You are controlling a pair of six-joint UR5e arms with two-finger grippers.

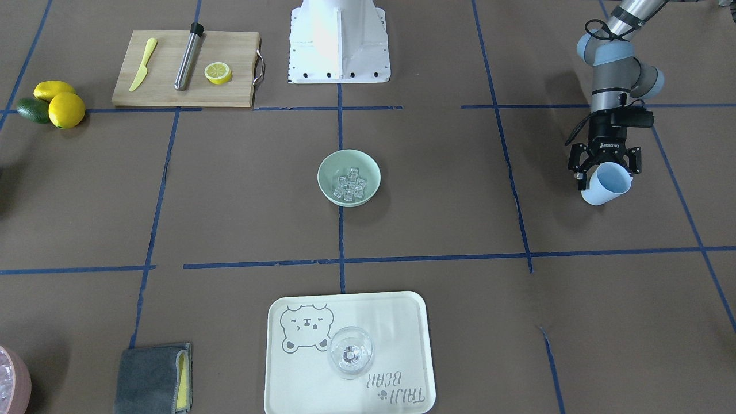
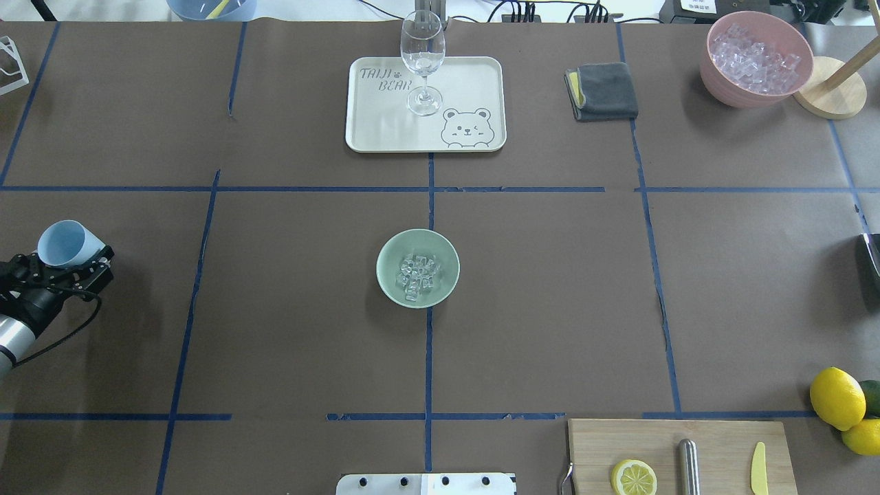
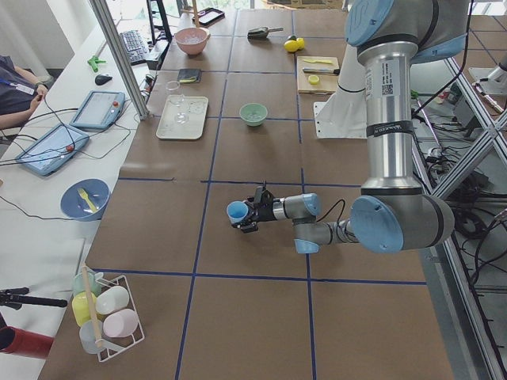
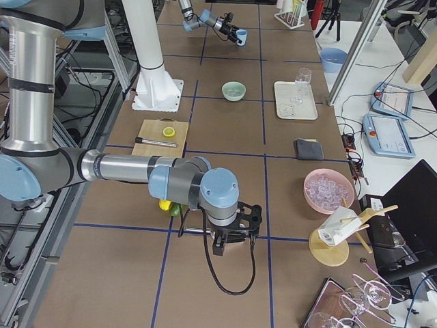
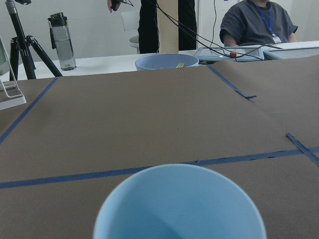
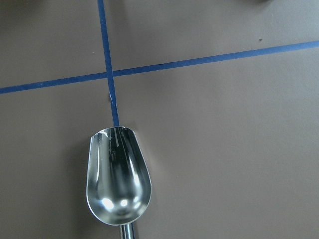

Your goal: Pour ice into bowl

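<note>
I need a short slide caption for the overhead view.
Ice in the mint bowl; left gripper is open by the blue cup.

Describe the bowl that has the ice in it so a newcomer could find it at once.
Start at the table's centre, where a blue tape line runs between the cream bear tray and the robot's white base. The bowl sits alone there: round, pale mint green, with clear ice inside, unlike the larger pink container.

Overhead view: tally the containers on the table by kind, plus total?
Bowls: 2 — pale mint-green bowl holding clear ice cubes, pink bowl of ice cubes.
Cups: 1 — light blue cup by the left gripper.
Glasses: 1 — clear wine glass on the cream tray.
Total: 4.
</note>
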